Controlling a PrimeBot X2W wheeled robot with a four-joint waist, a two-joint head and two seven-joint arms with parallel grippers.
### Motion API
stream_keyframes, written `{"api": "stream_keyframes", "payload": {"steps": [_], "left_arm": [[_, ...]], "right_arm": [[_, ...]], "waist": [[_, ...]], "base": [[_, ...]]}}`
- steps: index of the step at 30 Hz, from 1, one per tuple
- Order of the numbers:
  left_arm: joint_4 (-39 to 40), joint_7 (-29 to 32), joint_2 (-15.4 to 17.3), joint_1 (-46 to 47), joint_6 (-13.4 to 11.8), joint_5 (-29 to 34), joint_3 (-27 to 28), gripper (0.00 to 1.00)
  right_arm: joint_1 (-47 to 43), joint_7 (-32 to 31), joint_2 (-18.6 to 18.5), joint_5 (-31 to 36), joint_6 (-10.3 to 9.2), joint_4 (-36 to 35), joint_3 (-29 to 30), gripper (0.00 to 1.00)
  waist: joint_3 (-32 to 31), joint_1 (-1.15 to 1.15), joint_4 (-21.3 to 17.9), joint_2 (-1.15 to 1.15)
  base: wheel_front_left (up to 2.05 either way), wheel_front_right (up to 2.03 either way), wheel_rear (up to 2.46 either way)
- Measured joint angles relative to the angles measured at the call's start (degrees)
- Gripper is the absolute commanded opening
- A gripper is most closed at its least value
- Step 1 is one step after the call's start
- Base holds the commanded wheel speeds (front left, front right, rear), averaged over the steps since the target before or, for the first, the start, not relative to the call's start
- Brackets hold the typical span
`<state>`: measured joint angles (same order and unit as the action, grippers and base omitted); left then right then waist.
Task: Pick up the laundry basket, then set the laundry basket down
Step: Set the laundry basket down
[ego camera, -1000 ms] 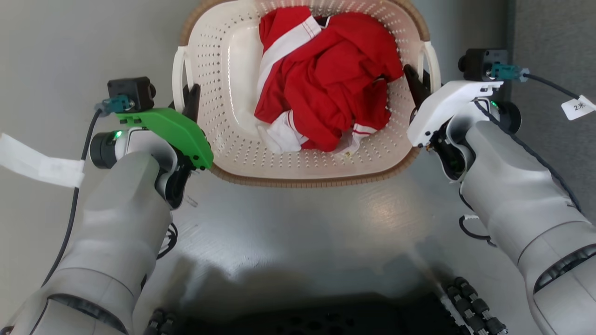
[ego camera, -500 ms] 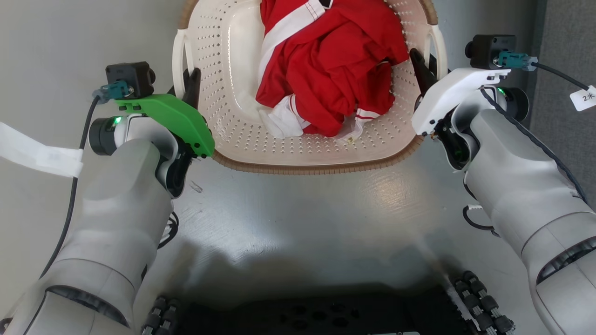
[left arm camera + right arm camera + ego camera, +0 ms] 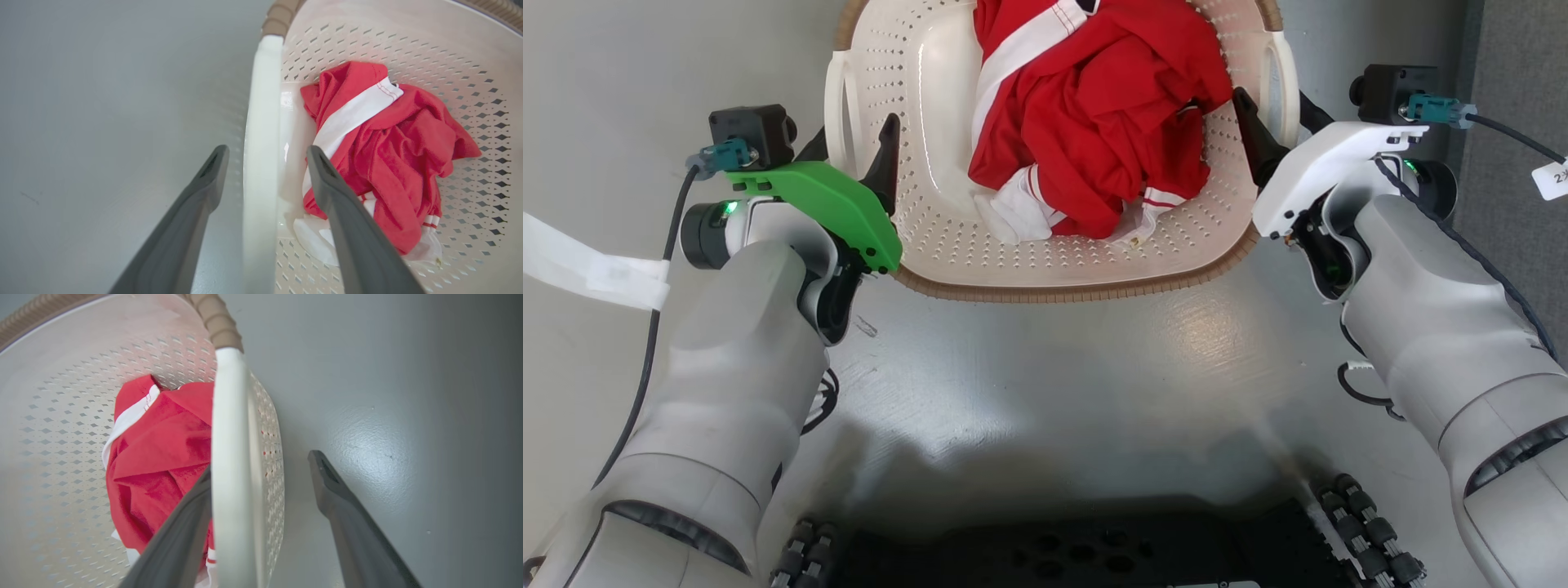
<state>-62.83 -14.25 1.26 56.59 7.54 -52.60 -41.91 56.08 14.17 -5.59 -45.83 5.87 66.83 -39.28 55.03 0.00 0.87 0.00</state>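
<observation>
Head view puts the laundry basket [image 3: 1078,291] at top centre on the grey floor [image 3: 1045,367], red clothing [image 3: 1111,106] inside. Left gripper [image 3: 849,151] straddles its left handle [image 3: 834,106], right gripper [image 3: 1278,110] its right handle [image 3: 1286,77]; both are spread, released.

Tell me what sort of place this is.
Probably an indoor room, perhaps a lab or a home laundry area; the pictures do not settle which. A laundry basket holding red clothes stands on a smooth grey floor.
</observation>
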Motion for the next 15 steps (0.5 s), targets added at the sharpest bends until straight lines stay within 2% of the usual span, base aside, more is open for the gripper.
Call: {"api": "stream_keyframes", "payload": {"steps": [15], "left_arm": [[-1.16, -0.01, 0.57, -0.27, 0.0, 0.97, 1.4, 1.0]], "right_arm": [[-0.42, 0.01, 0.6, -0.19, 0.07, -2.22, 2.6, 1.0]], "waist": [[-3.28, 0.0, -0.53, 0.0]], "base": [[0.0, 0.0, 0.0]]}}
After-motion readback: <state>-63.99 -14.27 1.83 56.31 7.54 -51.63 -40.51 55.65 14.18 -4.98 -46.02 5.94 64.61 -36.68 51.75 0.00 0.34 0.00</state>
